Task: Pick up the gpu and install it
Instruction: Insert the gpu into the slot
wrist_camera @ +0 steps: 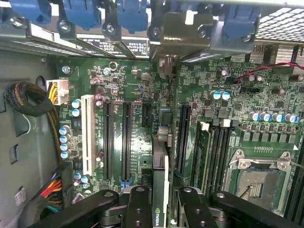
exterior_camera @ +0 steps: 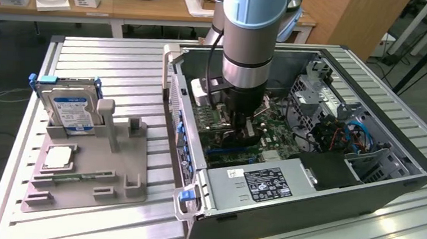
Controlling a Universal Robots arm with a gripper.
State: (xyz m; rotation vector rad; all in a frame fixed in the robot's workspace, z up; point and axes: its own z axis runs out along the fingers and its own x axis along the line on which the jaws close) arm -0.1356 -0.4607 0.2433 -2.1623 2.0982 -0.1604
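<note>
Currently the gpu [wrist_camera: 159, 161] is sitting clamped between the jaws, which are pressing on its two flat faces. It is down inside the open computer case [exterior_camera: 389, 182], right over the motherboard [wrist_camera: 137, 156].

- Relation: the card is standing on edge to the board and showing only its thin edge in the wrist view. Its long axis is running straight out from the jaws toward the rear wall of the case with the blue clips [wrist_camera: 130, 14], parallel to the long black expansion slots [wrist_camera: 126, 137]. It is hanging between those slots and another black slot [wrist_camera: 183, 137] on the CPU socket [wrist_camera: 256, 183] side. Whether its lower edge is meeting a slot I cannot tell.
- Look: a dark, thin card with a green-and-white maker's mark near the grip and a pale metal piece at the far end.
- Surroundings: in the exterior view the arm [exterior_camera: 253, 38] is reaching straight down into the case. A grey parts tray [exterior_camera: 120, 164] is lying on the desk [exterior_camera: 112, 56] toward the exterior view's left, holding an upright hard drive [exterior_camera: 67, 109].
</note>
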